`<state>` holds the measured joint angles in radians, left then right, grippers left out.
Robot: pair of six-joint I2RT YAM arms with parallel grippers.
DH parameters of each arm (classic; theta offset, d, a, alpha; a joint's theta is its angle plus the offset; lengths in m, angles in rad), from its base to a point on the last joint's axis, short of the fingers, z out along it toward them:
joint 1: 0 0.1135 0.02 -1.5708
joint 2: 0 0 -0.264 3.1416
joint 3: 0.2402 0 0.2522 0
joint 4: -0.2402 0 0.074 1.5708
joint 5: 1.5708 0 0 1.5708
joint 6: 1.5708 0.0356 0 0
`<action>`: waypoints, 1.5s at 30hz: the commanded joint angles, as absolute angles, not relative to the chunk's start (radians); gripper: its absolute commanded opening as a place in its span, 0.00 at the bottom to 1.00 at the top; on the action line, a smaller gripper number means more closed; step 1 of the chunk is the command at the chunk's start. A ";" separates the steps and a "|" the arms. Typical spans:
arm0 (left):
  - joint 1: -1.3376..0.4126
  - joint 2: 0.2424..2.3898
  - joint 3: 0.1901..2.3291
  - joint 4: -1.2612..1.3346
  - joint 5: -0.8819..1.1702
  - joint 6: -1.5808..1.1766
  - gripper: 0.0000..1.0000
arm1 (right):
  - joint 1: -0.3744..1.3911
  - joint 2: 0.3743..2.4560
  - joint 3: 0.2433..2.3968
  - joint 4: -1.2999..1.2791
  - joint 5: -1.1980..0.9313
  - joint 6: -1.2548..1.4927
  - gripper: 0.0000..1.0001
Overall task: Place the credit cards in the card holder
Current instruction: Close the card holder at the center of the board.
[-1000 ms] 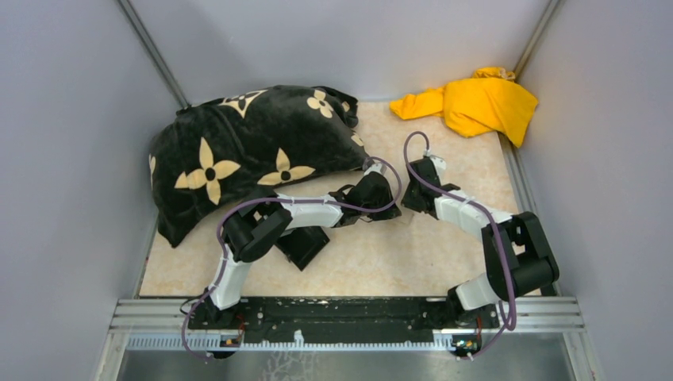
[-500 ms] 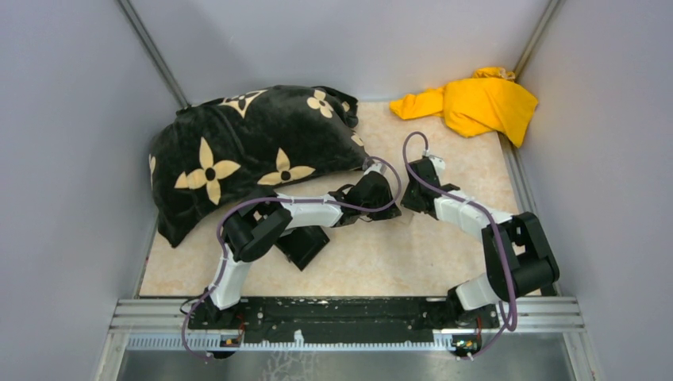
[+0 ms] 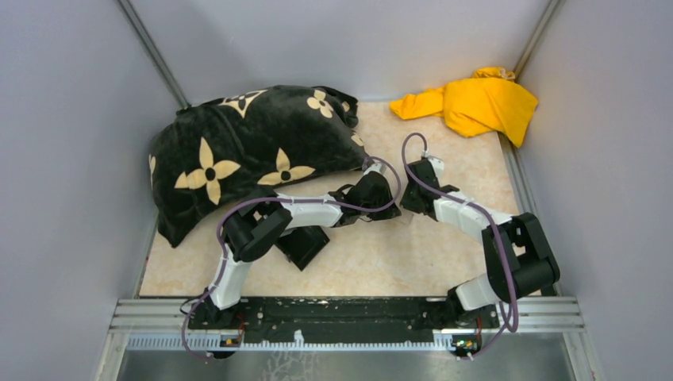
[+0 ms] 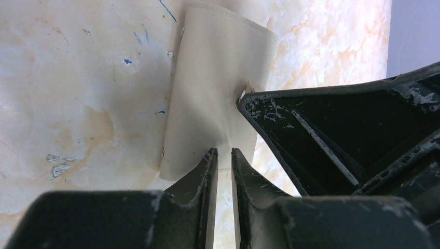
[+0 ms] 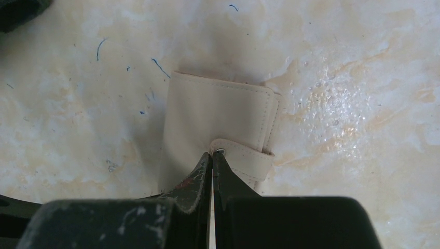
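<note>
The card holder (image 5: 218,114) is a beige folding wallet lying flat on the marbled table, its clasp tab (image 5: 246,155) on the right edge. It also shows in the left wrist view (image 4: 212,88). My right gripper (image 5: 212,154) is shut, its tips pinching the tab's snap end. My left gripper (image 4: 222,152) is closed to a thin gap over the wallet's near edge. One right finger (image 4: 316,129) shows beside it. In the top view both grippers, left (image 3: 393,208) and right (image 3: 406,206), meet mid-table and cover the wallet. No credit card is in view.
A black cube-shaped box (image 3: 304,246) sits under the left forearm. A black pillow with gold flowers (image 3: 254,147) fills the back left. A yellow cloth (image 3: 476,103) lies at the back right corner. Grey walls close in on both sides.
The right wrist has edged very slightly left. Everything else is as before.
</note>
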<state>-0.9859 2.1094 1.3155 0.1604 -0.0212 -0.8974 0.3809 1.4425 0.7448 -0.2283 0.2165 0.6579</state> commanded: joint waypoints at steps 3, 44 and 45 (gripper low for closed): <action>-0.989 2.162 1.285 0.086 -0.014 -0.890 0.23 | 0.406 1.415 0.720 -0.217 0.205 0.672 0.00; -0.989 2.164 1.289 0.081 -0.012 -0.888 0.22 | 0.371 1.413 0.753 -0.200 0.227 0.659 0.00; -0.989 2.166 1.291 0.080 -0.011 -0.887 0.23 | 0.371 1.417 0.756 -0.200 0.224 0.659 0.00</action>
